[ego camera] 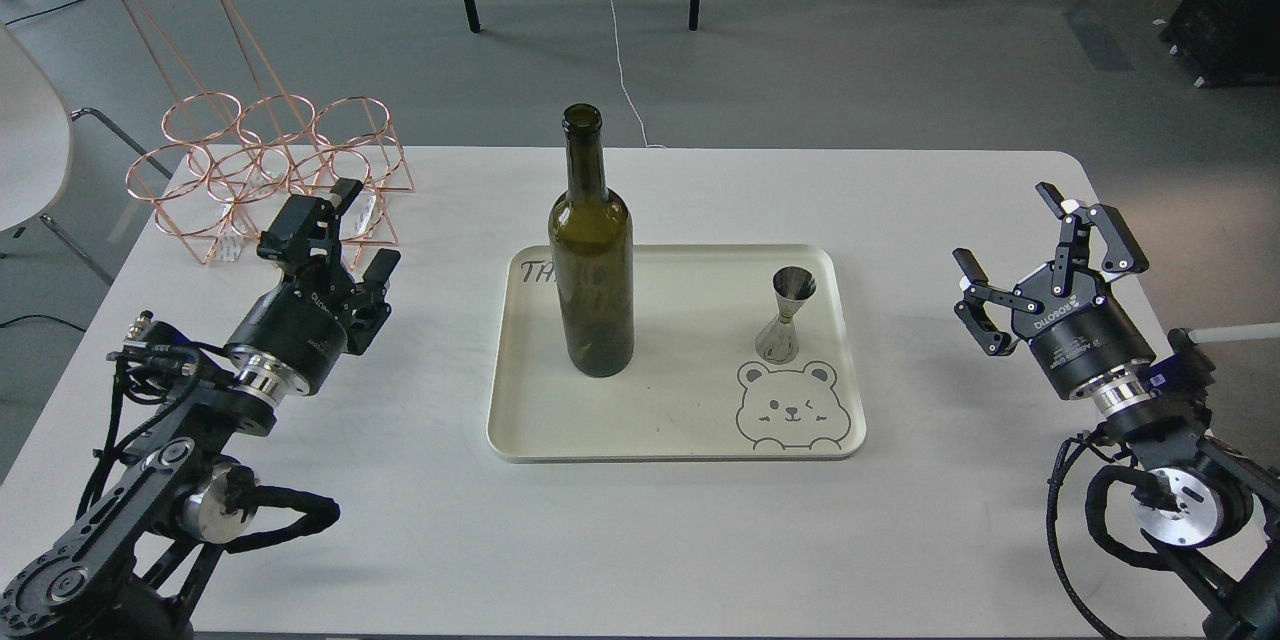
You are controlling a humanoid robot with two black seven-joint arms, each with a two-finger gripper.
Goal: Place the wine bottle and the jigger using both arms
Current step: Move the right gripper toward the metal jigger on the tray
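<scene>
Bottle (591, 250) upright on tray (680, 425), left-centre. Jigger (786, 314) upright on same tray, right side, just above the bear print (793, 407); well apart from bottle. Tray mid-counter (640, 540). L gripper (352, 238) over counter left of tray, fingers spread, holding nothing, just in front of copper wire rack (265, 165). R gripper (1045, 250) right of tray, fingers wide apart, nothing in it. Both grippers clear of tray.

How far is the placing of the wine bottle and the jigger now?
Both look placed: the wine bottle and the jigger stand upright on the cream tray. Nothing is in hand: the left gripper and the right gripper are open, off to the sides. Nothing seems left.
</scene>
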